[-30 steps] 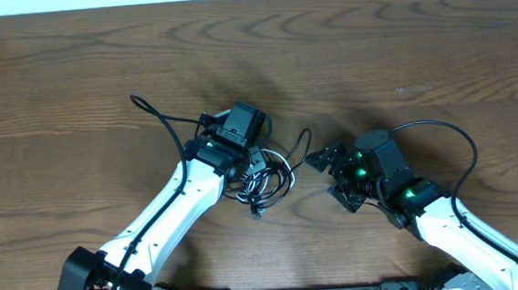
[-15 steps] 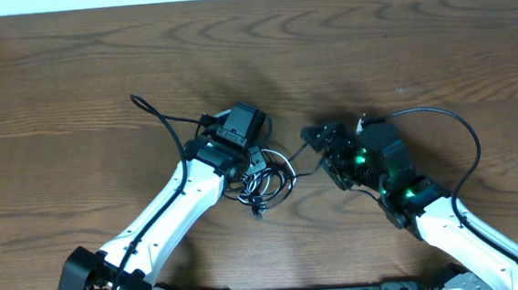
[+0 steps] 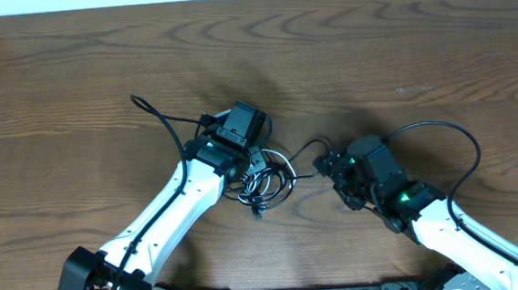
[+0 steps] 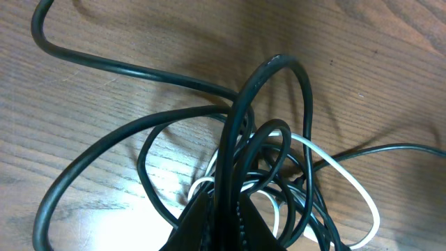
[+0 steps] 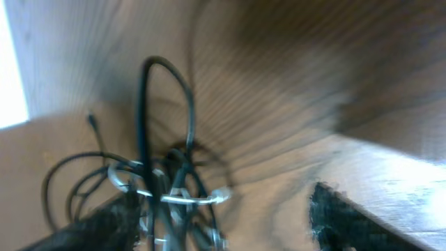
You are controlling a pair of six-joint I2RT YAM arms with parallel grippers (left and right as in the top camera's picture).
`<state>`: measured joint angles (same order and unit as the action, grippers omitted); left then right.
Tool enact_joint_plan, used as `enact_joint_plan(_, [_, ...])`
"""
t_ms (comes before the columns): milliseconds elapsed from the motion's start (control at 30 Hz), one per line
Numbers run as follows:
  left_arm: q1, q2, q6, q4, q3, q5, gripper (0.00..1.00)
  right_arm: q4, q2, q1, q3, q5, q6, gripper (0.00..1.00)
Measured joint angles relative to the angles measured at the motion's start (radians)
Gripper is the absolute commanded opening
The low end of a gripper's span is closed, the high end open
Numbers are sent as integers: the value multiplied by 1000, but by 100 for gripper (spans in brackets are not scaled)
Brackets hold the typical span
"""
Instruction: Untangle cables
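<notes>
The black cable and white cable are knotted together mid-table, with black strands pinched in the closed left gripper. At their 3 o'clock, the right gripper is seen with jaws apart beside a black loop. If that loop is pulled while the white cable is crossed through it, the knot could be tightened.

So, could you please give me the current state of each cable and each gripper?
black cable: coiled in loops, tangled with the white one, held by the left gripper.
white cable: looped through the black tangle, not gripped.
left gripper: shut on the black cable.
right gripper: open, beside the tangle, holding nothing.
</notes>
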<state>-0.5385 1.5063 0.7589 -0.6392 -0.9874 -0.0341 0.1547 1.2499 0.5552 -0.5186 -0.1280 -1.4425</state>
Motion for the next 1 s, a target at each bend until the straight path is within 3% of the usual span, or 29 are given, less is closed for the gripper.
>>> enact_joint_plan(100, [0,0,0,0,0,0,8,11,0,12,0,62,12,7])
enact_joint_plan(133, [0,0,0,0,0,0,8,10,0,14,0,80,24,1])
enact_joint_plan(267, [0,0,0,0,0,-2,8,10,0,14,0,138,72,1])
enact_joint_plan(367, [0,0,0,0,0,-2,8,10,0,14,0,151,114,16])
enact_joint_plan(500, [0,0,0,0,0,-3,8,10,0,14,0,145,142,27])
enact_joint_plan(633, [0,0,0,0,0,-3,8,10,0,18,0,142,148,26])
enact_joint_plan(700, [0,0,0,0,0,-3,8,10,0,26,0,140,149,17])
enact_joint_plan(767, [0,0,0,0,0,-3,8,10,0,34,0,138,155,1])
enact_joint_plan(933, [0,0,0,0,0,-3,8,3,0,41,0,135,155,1])
enact_joint_plan(1000, [0,0,0,0,0,-3,8,-14,0,42,0,135,154,7])
